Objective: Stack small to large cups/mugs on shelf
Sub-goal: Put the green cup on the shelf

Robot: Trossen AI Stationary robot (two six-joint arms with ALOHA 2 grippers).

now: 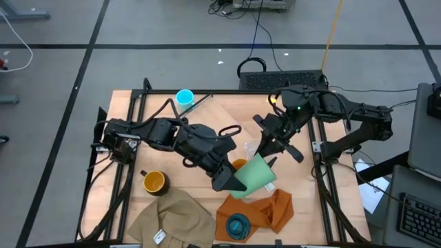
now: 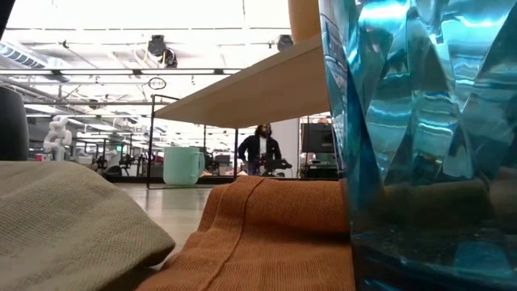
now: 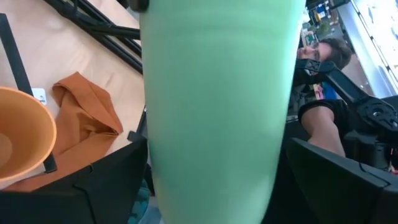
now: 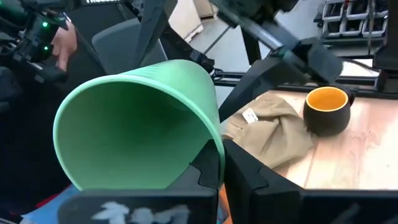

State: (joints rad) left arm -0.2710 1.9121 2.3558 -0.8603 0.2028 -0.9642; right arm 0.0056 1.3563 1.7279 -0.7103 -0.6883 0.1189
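Up close, your left gripper (image 1: 238,183) was open around the green cup (image 1: 256,175), tilted above the wooden tabletop (image 1: 158,151), hiding most of the orange cup (image 1: 239,164). Your right gripper (image 1: 272,162) was pinching its rim. Beyond, a person (image 2: 260,150) stood in the room.

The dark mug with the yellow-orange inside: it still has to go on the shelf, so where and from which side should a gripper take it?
The dark mug stands upright and alone, mouth up, near the tan cloth. Probably best: come straight down and pinch its rim wall, one finger inside, one outside, away from the handle.
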